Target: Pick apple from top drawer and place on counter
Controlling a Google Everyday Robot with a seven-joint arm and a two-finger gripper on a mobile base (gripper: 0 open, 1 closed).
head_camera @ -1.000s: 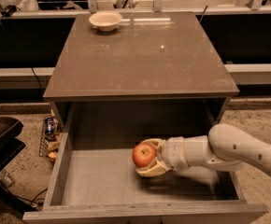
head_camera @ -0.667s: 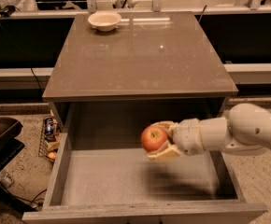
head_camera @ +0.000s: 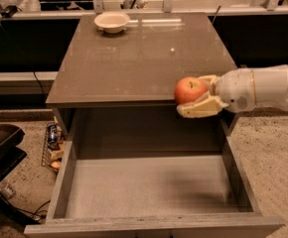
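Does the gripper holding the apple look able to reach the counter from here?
Probably yes. The gripper, jaws shut on the apple, is above the open top drawer at the front right edge of the counter; only a white bowl sits on it, far back left.

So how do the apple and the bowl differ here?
The apple is red and round, the bowl pale and open-topped. The apple is clamped in the hand at the front edge of the counter; the bowl sits on its far end. Both are small.
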